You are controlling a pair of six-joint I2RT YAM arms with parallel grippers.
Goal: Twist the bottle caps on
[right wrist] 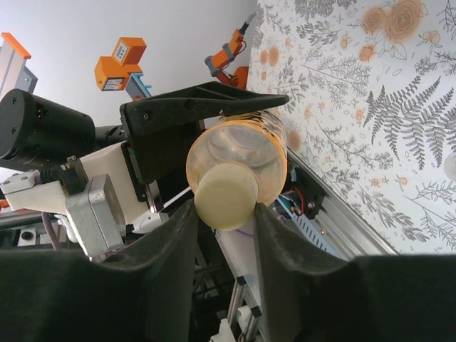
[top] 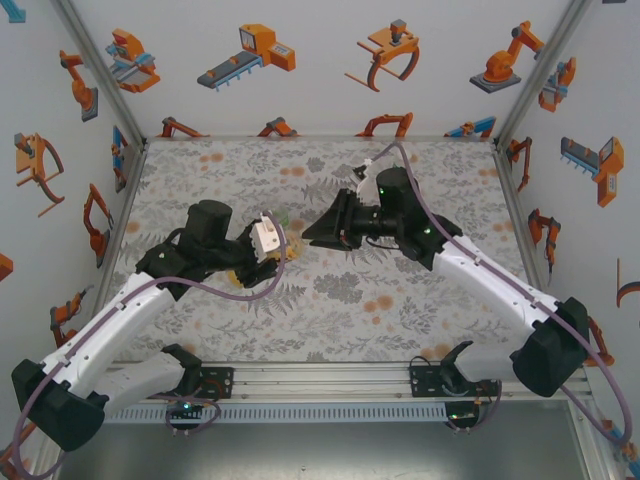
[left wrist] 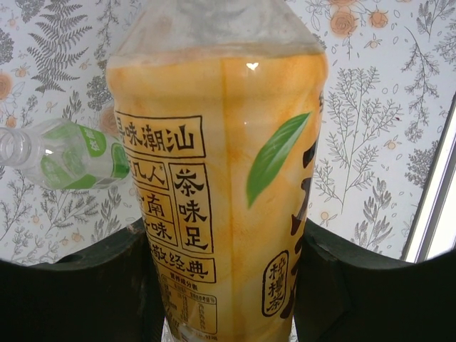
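Note:
My left gripper (left wrist: 224,246) is shut on the yellow bottle (left wrist: 221,164), its dark fingers clamping the labelled body from both sides. In the top view the left gripper (top: 262,242) and right gripper (top: 312,233) meet tip to tip above the middle of the table. A pale round bottle cap (right wrist: 226,199) sits on the yellow bottle's neck (right wrist: 239,149), facing the right wrist camera. My right gripper (right wrist: 224,208) has a fingertip against each side of the cap, with no gap showing. The cap is hidden in the top view.
A clear bottle with a white-green label (left wrist: 68,153) lies on its side on the floral tablecloth (left wrist: 370,128), left of the held bottle. The table's metal front rail (right wrist: 335,214) runs below the right gripper. Walls enclose the table (top: 330,300) on three sides.

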